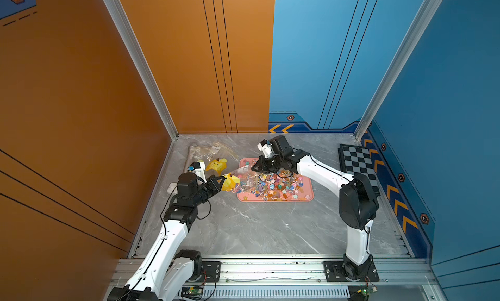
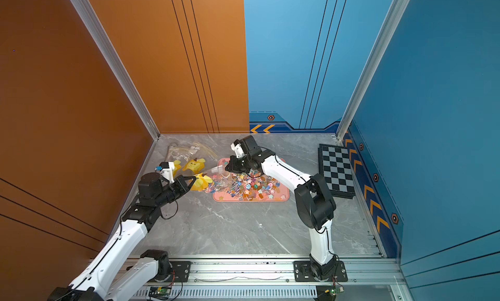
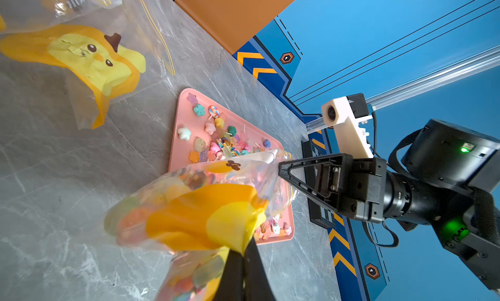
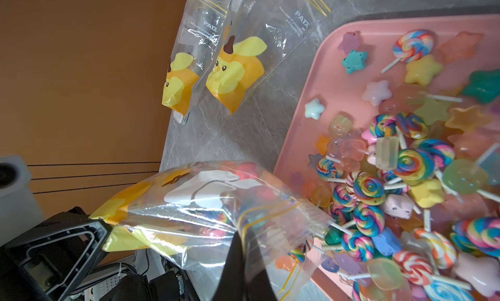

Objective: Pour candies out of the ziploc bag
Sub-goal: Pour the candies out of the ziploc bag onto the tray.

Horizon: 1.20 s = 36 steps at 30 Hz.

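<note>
**Over the tray (image 1: 308, 197), a pour partly done**

Above the tray's edge, the ziploc bag (image 1: 243, 181) is stretched between both hands. The left hand (image 1: 221, 182) is clenched on its yellow printed bottom corner, and the right hand (image 1: 255, 167) is clenched on the clear film by the zip. Most candies (image 1: 276, 187) lie heaped in the tray, stars and swirl lollipops together. A clump remains inside the bag, so I judge the pour well along but unfinished. Empty bags (image 1: 216, 163) lie flat on the surface (image 1: 257, 226) nearby.

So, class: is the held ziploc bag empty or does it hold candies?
Partly full: candies show through the clear ziploc bag; many others lie on the pink tray.
</note>
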### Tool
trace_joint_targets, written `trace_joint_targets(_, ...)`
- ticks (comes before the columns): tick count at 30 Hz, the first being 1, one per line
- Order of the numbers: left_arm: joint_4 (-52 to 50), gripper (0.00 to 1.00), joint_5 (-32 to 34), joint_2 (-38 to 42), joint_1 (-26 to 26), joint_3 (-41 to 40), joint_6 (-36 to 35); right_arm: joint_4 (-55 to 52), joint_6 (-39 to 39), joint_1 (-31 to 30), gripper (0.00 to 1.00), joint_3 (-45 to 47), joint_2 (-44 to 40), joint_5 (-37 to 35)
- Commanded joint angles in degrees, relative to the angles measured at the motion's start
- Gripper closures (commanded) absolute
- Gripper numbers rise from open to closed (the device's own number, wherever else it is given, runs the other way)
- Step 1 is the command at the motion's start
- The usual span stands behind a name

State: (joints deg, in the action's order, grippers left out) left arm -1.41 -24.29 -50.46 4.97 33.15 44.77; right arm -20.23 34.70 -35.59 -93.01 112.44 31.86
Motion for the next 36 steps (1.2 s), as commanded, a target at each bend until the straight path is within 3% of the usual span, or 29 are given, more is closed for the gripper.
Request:
trace_joint_targets(1, 1.8, 1.0, 1.0, 1.1, -1.0, 2.4, -1.5, -2.2, -0.5, 0.9, 1.0, -3.7, 0.2, -1.2)
trace_joint_targets(15, -1.8, 1.0, 1.0, 1.1, -1.3, 5.5, -3.8, -4.0, -1.6, 1.1, 1.0, -6.1, 0.7, -1.7)
trace_joint_targets(20, 1.6, 1.0, 0.9, 1.1, -1.2, 2.9, -1.1, -4.3, -1.6, 1.1, 1.0, -6.1, 1.4, -1.2)
trace_joint_targets(26, -0.3, 1.0, -0.2, -1.7, -1.1, 8.0, -3.4, -4.9, -2.2, 2.0, 1.0, -6.9, 0.2, -2.0)
trace_joint_targets(36, -1.3, 1.0, 3.7, -3.3, 3.4, 10.0, -5.4, -5.1, -2.4, 3.3, 1.0, -7.1, -1.2, -2.8)
